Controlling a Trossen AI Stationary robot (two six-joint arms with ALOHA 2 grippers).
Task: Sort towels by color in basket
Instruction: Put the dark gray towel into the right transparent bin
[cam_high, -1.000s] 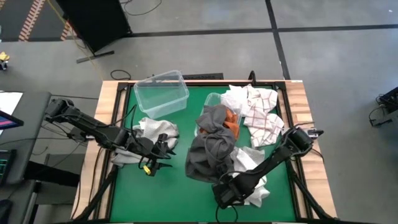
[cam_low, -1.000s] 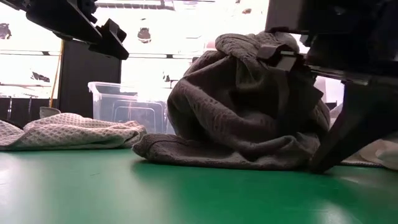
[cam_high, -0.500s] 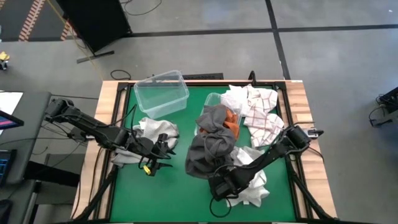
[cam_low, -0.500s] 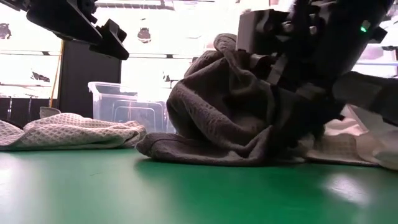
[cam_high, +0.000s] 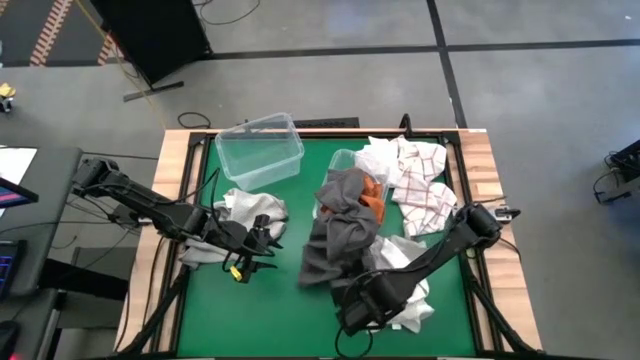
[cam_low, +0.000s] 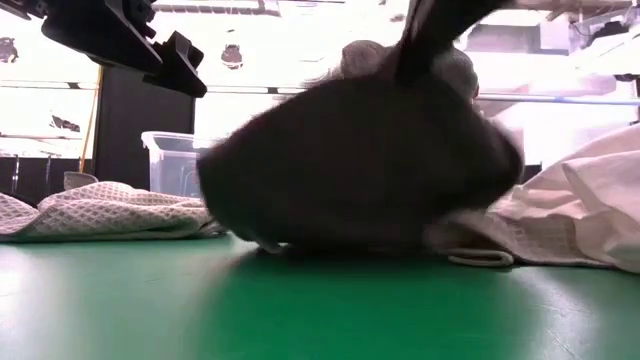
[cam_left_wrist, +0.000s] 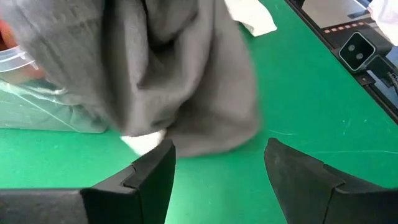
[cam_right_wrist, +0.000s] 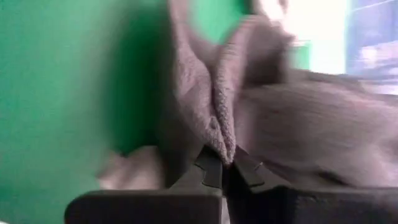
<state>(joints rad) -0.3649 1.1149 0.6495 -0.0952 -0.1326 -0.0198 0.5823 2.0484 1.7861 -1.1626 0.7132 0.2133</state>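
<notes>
Dark grey towel (cam_right_wrist: 217, 118) now nipped in right pincer (cam_right_wrist: 225, 167) (fold between tips).

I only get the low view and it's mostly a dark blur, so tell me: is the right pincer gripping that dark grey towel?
Observer: Yes. The right wrist view shows the right pincer shut on a fold of the dark grey towel.
Operator: Where's the left pincer?
Observer: From above, the left pincer hangs open beside the light grey towel, holding nothing.
Operator: Any orange towel?
Observer: A rust orange towel shows in a clear bin, partly under the dark grey one.
</notes>
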